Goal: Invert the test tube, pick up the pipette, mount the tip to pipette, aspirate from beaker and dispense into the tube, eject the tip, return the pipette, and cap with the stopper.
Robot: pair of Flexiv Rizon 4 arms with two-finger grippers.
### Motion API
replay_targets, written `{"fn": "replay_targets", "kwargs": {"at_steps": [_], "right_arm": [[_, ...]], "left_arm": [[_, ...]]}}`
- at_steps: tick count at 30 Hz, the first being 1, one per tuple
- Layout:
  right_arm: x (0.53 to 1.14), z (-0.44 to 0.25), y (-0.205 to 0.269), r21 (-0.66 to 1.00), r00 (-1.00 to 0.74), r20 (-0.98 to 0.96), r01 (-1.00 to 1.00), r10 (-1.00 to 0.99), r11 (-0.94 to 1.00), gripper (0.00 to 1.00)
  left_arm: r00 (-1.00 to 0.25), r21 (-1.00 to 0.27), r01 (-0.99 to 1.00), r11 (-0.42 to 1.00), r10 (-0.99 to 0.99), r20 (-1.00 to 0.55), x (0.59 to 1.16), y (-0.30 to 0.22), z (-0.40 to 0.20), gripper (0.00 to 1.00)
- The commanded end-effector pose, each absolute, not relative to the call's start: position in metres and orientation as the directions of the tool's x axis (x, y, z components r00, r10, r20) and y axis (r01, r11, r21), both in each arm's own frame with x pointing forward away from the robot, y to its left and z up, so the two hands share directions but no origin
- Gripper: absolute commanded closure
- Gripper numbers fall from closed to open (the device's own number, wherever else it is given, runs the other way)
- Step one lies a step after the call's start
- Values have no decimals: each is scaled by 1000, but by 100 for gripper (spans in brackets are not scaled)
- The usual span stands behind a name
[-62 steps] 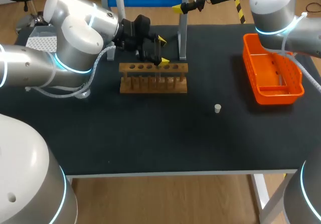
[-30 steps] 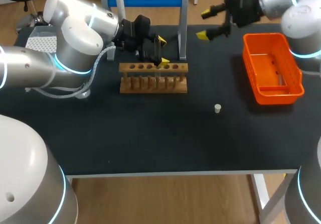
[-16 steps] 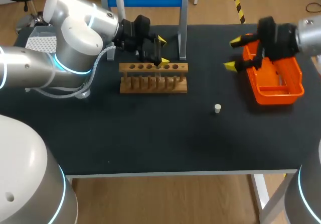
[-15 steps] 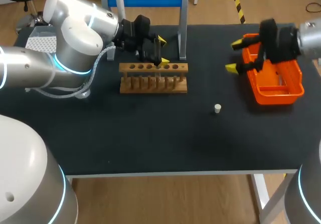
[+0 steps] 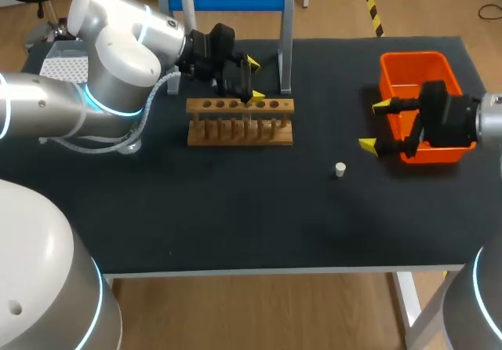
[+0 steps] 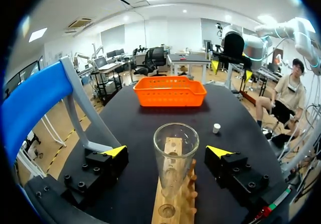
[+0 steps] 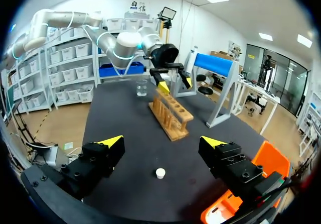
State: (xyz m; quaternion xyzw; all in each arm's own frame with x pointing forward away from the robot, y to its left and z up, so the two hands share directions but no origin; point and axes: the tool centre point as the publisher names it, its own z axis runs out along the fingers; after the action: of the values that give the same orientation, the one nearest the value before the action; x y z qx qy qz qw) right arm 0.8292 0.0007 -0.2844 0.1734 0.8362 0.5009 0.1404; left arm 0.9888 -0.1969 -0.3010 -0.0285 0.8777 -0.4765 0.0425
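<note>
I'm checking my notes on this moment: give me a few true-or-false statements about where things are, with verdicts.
The small white stopper lies on the black table, outside the orange plastic basket. True.
The right tool is shut on the stopper. False: it is open, and the stopper lies apart from it.
A clear glass test tube stands in the wooden rack, between the fingers of the left tool. True.
The wooden rack sits inside the basket. False: it stands on the table, away from the basket.
</note>
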Motion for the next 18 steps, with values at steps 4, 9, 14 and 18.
{"fn": "replay_targets", "kwargs": {"at_steps": [4, 9, 14, 18], "right_arm": [[829, -308, 1, 882, -891, -59, 165, 451, 441, 0], [829, -325, 0, 868, -894, -35, 195, 448, 456, 0], [829, -342, 1, 846, -896, -14, 226, 444, 483, 0], [832, -350, 5, 837, -902, -6, 231, 431, 495, 0]], "left_arm": [[-995, -839, -10, 545, -87, -45, 990, -197, -301, 0], [-995, -839, -10, 545, -87, -45, 990, -197, -301, 0], [-995, -839, -10, 545, -87, -45, 990, -197, -301, 0], [-995, -839, -10, 545, -87, -45, 990, -197, -301, 0]]}}
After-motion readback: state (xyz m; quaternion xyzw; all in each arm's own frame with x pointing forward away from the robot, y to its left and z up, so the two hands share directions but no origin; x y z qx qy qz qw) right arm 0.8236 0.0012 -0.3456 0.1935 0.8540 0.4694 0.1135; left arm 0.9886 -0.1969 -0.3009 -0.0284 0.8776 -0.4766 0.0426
